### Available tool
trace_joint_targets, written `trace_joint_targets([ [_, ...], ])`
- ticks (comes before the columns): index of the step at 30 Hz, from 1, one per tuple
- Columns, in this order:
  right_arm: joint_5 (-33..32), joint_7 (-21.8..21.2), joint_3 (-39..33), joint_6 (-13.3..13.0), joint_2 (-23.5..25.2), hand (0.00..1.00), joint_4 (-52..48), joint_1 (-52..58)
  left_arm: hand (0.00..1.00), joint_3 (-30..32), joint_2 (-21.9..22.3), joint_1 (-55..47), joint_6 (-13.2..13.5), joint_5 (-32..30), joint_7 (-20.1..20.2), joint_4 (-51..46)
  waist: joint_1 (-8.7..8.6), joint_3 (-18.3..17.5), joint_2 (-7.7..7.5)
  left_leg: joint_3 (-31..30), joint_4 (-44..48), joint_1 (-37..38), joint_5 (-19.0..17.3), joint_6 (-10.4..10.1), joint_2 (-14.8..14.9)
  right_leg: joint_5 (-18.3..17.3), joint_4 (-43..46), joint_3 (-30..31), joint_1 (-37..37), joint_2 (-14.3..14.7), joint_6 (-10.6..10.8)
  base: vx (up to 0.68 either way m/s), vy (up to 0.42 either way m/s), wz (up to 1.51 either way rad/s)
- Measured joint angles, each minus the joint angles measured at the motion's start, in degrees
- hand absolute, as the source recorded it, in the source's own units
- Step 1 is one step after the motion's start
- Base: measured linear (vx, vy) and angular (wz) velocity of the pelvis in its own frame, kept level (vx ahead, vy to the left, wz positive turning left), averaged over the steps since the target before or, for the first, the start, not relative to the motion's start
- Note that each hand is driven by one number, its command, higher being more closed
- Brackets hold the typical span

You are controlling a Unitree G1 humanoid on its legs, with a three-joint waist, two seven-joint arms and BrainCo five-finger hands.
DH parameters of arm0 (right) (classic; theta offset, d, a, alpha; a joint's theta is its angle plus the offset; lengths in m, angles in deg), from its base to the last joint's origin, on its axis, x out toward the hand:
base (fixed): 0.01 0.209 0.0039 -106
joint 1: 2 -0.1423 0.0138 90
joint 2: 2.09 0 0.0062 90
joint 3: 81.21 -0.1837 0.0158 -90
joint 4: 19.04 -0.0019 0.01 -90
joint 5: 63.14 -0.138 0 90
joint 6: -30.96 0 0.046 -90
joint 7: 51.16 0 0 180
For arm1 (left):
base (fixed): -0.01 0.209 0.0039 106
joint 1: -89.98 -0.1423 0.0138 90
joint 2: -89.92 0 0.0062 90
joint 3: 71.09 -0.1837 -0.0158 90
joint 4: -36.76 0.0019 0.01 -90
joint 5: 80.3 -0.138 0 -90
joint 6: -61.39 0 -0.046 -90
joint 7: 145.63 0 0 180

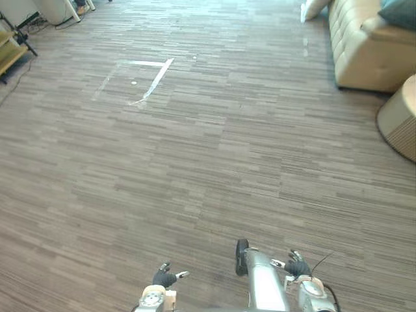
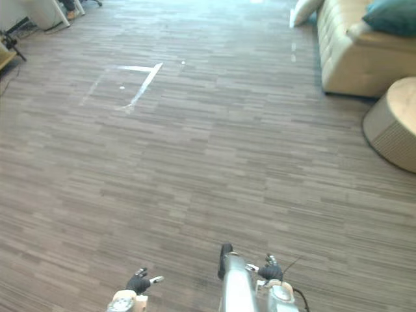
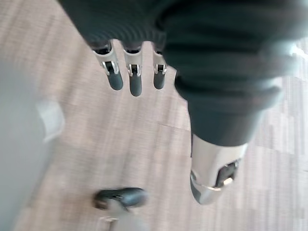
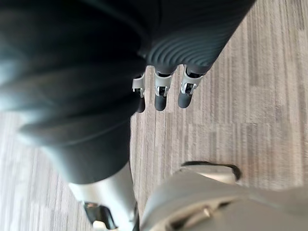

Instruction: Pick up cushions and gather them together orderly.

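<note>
**Cushions far ahead and to the right, both hands empty**

The left hand [image 1: 164, 278] and the right hand [image 1: 296, 265] hang low over the floor [image 1: 195, 169]. In their wrist views the fingers are straight and relaxed, with nothing in either hand. The pale cushion [image 2: 304, 11] rests at the far end of the sofa [image 2: 351, 58], apparently down against it. The teal cushion [image 2: 393, 16] sits up on the sofa's seat. Both are well apart from the hands, up the room on the right (beyond the round woven stool [image 2: 393, 127]). The right hand is on the nearer side, but I judge neither hand can reach until the robot walks forward and rightward.
</note>
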Motion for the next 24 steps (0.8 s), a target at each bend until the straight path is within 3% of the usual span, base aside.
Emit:
trace_joint_targets([
  [1, -0.08, 0.09, 0.13, -0.03, 1.07, 0.00, 0.01, 0.75, 0.00, 0.37, -0.31, -0.08, 0.11, 0.02, 0.05, -1.11, 0.44, 0.18, -1.73, 1.35, -0.12, -3.40, -2.57, 0.97, -0.76, -1.32, -4.19, 1.21, 6.00, 0.60, -0.49, 0.51, -0.127, -0.38],
  [4, -0.10, 0.05, 0.20, 0.01, 1.55, 0.00, 0.10, 0.99, 0.00, 0.38, -0.28, 0.30, 0.67, 0.07, 0.10, -2.33, 0.86, -0.29, -2.31, 4.13, -9.21, -12.29, -5.16, 3.03, -2.74, -1.88, -11.23, 3.51, 13.67, 1.49, 0.53, 0.62, -0.057, -0.43],
  [5, -0.07, 0.05, 0.09, 0.04, 1.56, 0.00, 0.16, 0.94, 0.00, 0.37, -0.28, 0.46, 1.16, 0.16, 0.08, -2.71, 1.17, -0.24, -2.20, 4.25, -24.07, -15.90, -4.85, 2.84, -6.30, -2.11, -14.63, 5.12, 18.07, 1.38, 1.68, 0.47, 0.016, -0.40],
  [6, -0.06, 0.06, 0.05, 0.03, 1.54, 0.00, 0.19, 1.00, 0.00, 0.37, -0.27, 0.43, 1.20, 0.17, 0.06, -2.75, 1.23, -0.21, -2.16, 4.06, -27.99, -16.23, -4.17, 2.42, -7.06, -2.23, -15.37, 5.52, 18.83, 1.35, 1.93, 0.58, 0.061, -0.63],
  [7, -0.04, 0.07, 0.02, 0.00, 1.40, 0.00, 0.27, 0.91, 0.00, 0.36, -0.23, 0.06, 1.22, 0.20, 0.01, -3.13, 1.73, -0.27, -1.71, 2.77, -40.66, -16.80, -0.85, 0.59, -9.17, -2.60, -17.46, 7.11, 21.15, 1.40, 2.62, 0.57, 0.179, -0.82],
  [8, 0.07, 0.26, 0.02, -0.27, 1.14, 0.00, 0.25, 0.92, 0.00, 0.03, -0.24, -0.06, 1.22, 0.37, -0.18, -3.21, 2.29, -0.68, -0.01, 0.48, -48.80, -20.52, 3.04, -0.48, -8.74, -3.52, -21.25, 9.18, 24.40, 2.76, 4.09, 0.57, 0.179, -0.85],
  [9, 0.09, 0.32, 0.07, -0.26, 1.14, 0.00, 0.26, 0.99, 0.00, 0.03, -0.25, -0.08, 1.21, 0.44, -0.19, -3.18, 2.41, -0.78, 0.14, 0.26, -48.98, -21.21, 3.63, -0.03, -8.58, -3.93, -21.71, 9.59, 25.10, 2.80, 4.49, 0.59, 0.281, -0.89],
  [10, 0.11, 0.55, 0.23, -0.26, 1.27, 0.00, 0.29, 1.38, 0.00, 0.12, -0.60, -0.06, 1.20, 0.77, -0.24, -3.26, 3.32, -0.85, -0.45, -0.61, -46.72, -21.46, 7.34, 2.82, -8.75, -5.61, -22.06, 10.98, 27.17, 1.71, 5.75, 0.65, 0.320, -0.79],
  [11, 0.68, 0.80, 0.40, -0.32, 2.04, 0.00, 0.26, 2.62, 0.00, 0.41, -1.16, -0.16, 1.19, 0.71, -0.29, -3.09, 3.83, -2.73, -2.52, -2.00, -43.71, -21.24, 9.86, 6.18, -11.99, -8.12, -17.31, 12.20, 26.85, -1.76, 8.59, 0.94, 0.445, -0.79],
  [12, 0.91, 0.81, 0.33, -0.51, 2.57, 0.00, 0.25, 2.94, 0.00, 0.55, -1.58, -0.13, 1.14, 0.70, -0.23, -2.92, 3.52, -3.04, -4.43, -2.51, -43.09, -20.99, 8.74, 8.71, -14.12, -8.93, -11.88, 12.05, 24.43, -3.79, 10.01, 0.69, 0.300, -0.48],
  [13, 0.98, 0.83, 0.28, -0.59, 2.90, 0.00, 0.28, 3.23, 0.00, 0.63, -1.84, -0.13, 1.18, 0.70, -0.20, -2.72, 3.53, -3.47, -4.90, -2.49, -42.34, -20.70, 8.03, 9.66, -14.82, -9.29, -8.08, 12.07, 22.93, -4.75, 10.64, 0.59, 0.234, -0.09],
  [14, 0.60, 0.77, -0.07, -0.67, 4.05, 0.00, 0.23, 3.09, 0.00, 1.13, -2.74, 0.07, 1.21, 1.35, -0.22, -2.70, 3.54, -3.10, -6.84, -1.13, -39.96, -18.46, 4.26, 10.35, -16.61, -7.64, 7.56, 12.28, 17.31, -7.54, 13.78, 0.71, 0.267, 0.01],
  [15, 0.73, 0.63, 0.17, -0.72, 4.23, 0.00, 0.35, 2.65, 0.00, 1.99, -3.43, 0.14, 1.13, 2.03, -0.44, -2.33, 3.28, -2.43, -8.31, -0.65, -39.14, -14.77, 0.26, 10.66, -17.92, 1.50, 22.74, 13.14, 11.74, -9.59, 18.53, 0.71, 0.267, 0.06],
  [16, 0.75, 0.52, 0.27, -0.74, 4.26, 0.00, 0.38, 2.81, 0.00, 1.96, -3.61, 0.14, 1.10, 2.19, -0.45, -2.09, 3.17, -2.45, -8.53, -0.79, -38.99, -13.93, -0.62, 10.47, -18.23, 4.68, 25.62, 13.09, 10.78, -9.86, 18.58, 0.82, 0.260, 0.13],
  [17, 0.97, 0.29, 0.37, -0.80, 4.20, 0.00, 0.37, 2.68, 0.00, 1.67, -4.00, 0.28, 0.61, 2.50, -0.46, -0.79, 2.98, -2.28, -8.37, -1.21, -39.72, -8.25, -4.05, 10.56, -18.79, 3.84, 35.90, 11.07, 6.58, -11.62, 14.90, 0.55, 0.127, 0.07],
  [18, 1.03, 0.18, 0.48, -0.80, 4.07, 0.00, 0.28, 2.49, 0.00, 1.64, -3.93, 0.09, 0.52, 2.50, -0.49, -0.57, 3.04, -2.25, -8.30, -1.21, -40.73, -5.72, -4.93, 10.37, -18.79, 1.96, 37.44, 10.03, 5.48, -11.75, 12.84, 0.69, 0.154, -0.06],
  [19, 1.02, -0.06, 1.27, -1.11, 3.63, 0.00, -0.03, 2.42, 0.00, 1.35, -3.72, -0.35, 0.40, 2.49, -0.46, -0.02, 3.05, -2.21, -6.99, -1.20, -44.52, -0.15, -5.45, 10.19, -18.73, -1.89, 37.94, 6.89, 2.62, -11.32, 9.78, 0.69, 0.125, -0.11],
  [20, 1.02, -0.22, 1.52, -1.75, 2.96, 0.00, -0.97, 2.22, 0.00, -0.01, -3.56, -0.65, -0.04, 2.47, -0.41, 0.61, 2.49, -2.46, -5.11, -1.23, -49.45, 5.67, -5.39, 10.11, -17.84, -5.74, 34.10, 2.62, -1.00, -9.94, 7.00, 0.71, 0.118, -0.03],
  [21, 1.01, -0.25, 1.50, -1.93, 2.70, 0.00, -1.57, 2.12, 0.00, -0.37, -3.45, -0.66, -0.08, 2.47, -0.40, 0.76, 2.13, -2.50, -4.26, -1.23, -50.83, 7.26, -5.34, 10.04, -17.24, -6.72, 31.83, 0.90, -2.41, -9.18, 6.51, 0.83, 0.094, 0.20],
  [22, 1.01, -0.30, 1.44, -2.28, 2.12, 0.00, -2.55, 1.61, 0.00, -1.11, -3.28, -0.38, -0.10, 2.41, -0.41, 1.18, 1.23, -2.37, -3.06, -1.14, -52.23, 9.77, -5.28, 9.98, -16.04, -7.80, 23.39, -2.54, -6.11, -7.75, 6.32, 0.68, -0.022, 0.37],
  [23, 1.06, -0.29, 1.44, -2.10, 1.34, 0.00, -2.50, 0.93, 0.00, -1.72, -3.19, 0.06, -0.15, 2.37, -0.37, 1.45, 0.56, -2.14, -2.69, -1.25, -52.34, 11.53, -5.29, 9.97, -15.42, -5.19, 11.39, -4.60, -8.77, -6.91, 7.18, 0.67, -0.065, 0.43],
  [24, 1.08, -0.29, 1.44, -1.99, 1.06, 0.00, -2.49, 0.96, 0.00, -1.81, -3.12, 0.16, -0.15, 2.35, -0.36, 1.44, 0.40, -2.16, -2.73, -1.27, -52.63, 12.45, -5.30, 9.91, -15.45, -2.68, 5.61, -5.17, -9.11, -6.41, 7.49, 0.87, -0.154, 0.70],
])
